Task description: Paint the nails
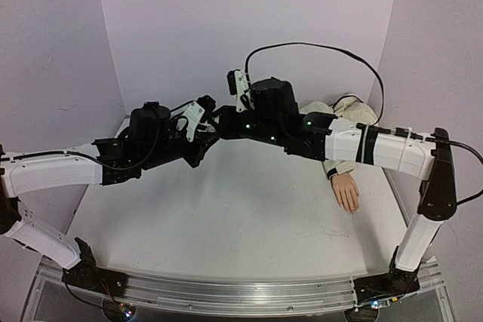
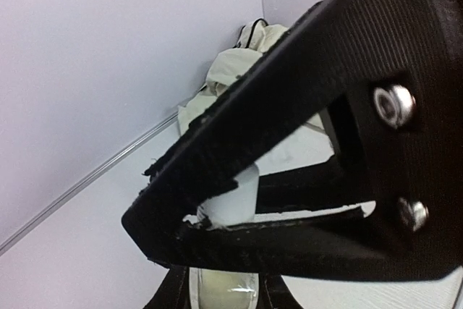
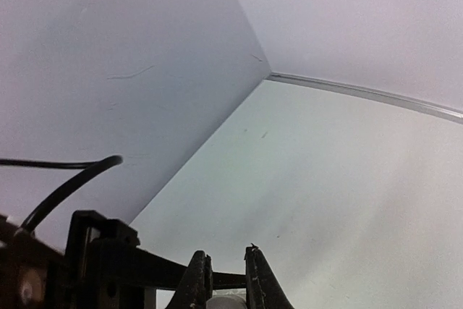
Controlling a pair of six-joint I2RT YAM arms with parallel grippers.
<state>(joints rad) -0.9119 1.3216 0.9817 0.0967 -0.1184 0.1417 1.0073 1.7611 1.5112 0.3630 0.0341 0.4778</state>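
Observation:
The small peach mannequin hand (image 1: 346, 190) lies palm down at the right of the table, and its nails (image 1: 352, 207) are too small to make out. Its beige sleeve (image 1: 349, 108) runs back under my right arm and also shows in the left wrist view (image 2: 231, 70). Both grippers meet in mid-air over the table's middle back. My left gripper (image 1: 207, 130) (image 2: 168, 209) is shut on the small pale bottle. Right above it my right gripper (image 1: 225, 123) (image 3: 226, 267) is shut on the white cap, which shows between its fingers.
White walls close in the table at the back and on both sides, with a corner seam (image 3: 269, 75) behind the grippers. A black cable (image 1: 317, 49) loops above my right arm. The white tabletop (image 1: 226, 209) lies below the joined grippers.

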